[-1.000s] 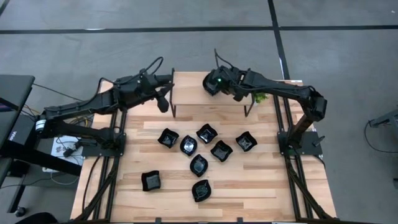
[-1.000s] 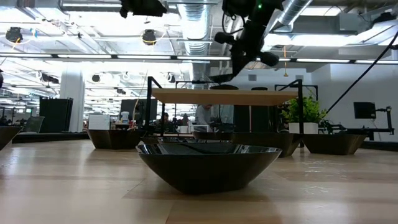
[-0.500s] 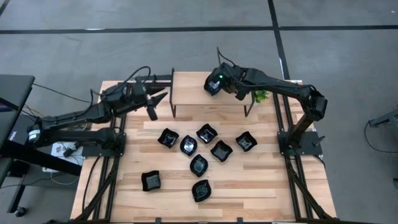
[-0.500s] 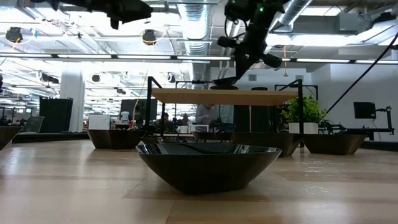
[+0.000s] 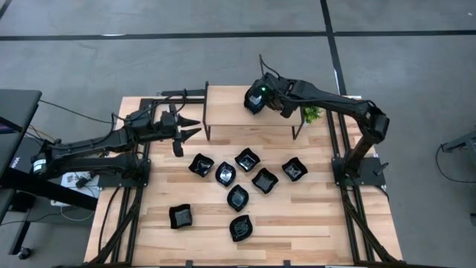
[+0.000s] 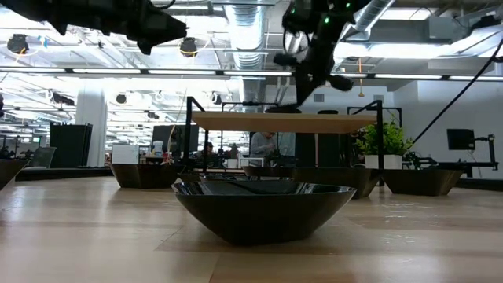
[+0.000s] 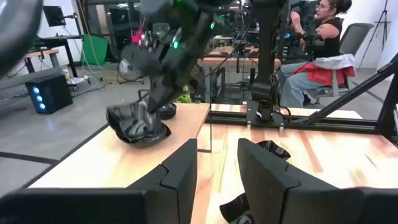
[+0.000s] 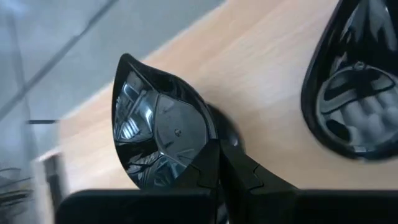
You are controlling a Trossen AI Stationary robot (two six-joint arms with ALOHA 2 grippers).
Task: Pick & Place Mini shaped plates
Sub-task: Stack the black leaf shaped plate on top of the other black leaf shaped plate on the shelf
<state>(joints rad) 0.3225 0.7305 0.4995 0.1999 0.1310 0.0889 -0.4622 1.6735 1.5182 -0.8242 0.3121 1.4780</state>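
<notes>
At the far end of the table (image 5: 149, 231), on the raised wooden shelf (image 5: 230, 112), you have the right gripper (image 5: 260, 100) clamped on the rim of a teardrop plate (image 8: 161, 134), which is at the shelf's middle. The right wrist view shows a second plate (image 8: 357, 93) on the shelf just beside it, apart from the first.

Items on the lower tabletop, per the high view:
- Eight mini shaped plates, all glossy black and upright.
- A cluster of six in the middle: left plate (image 5: 200, 165), teardrop plate beside it (image 5: 225, 173), wavy-edged one farther back (image 5: 247, 159), square one (image 5: 264, 179), right plate (image 5: 294, 170), and a nearer teardrop (image 5: 237, 197).
- Two nearer to you: a square plate (image 5: 181, 217) at left, a leaf-like plate (image 5: 240, 227) toward the centre.

Your left gripper (image 5: 190, 128) hangs above the table's far left, just beside the shelf's left legs, fingers (image 7: 180, 174) apart and holding nothing.

A small green plant (image 5: 311, 115) stands at the far right, beside the shelf. A seated person (image 7: 317, 43) shows beyond the table in the left wrist view.
</notes>
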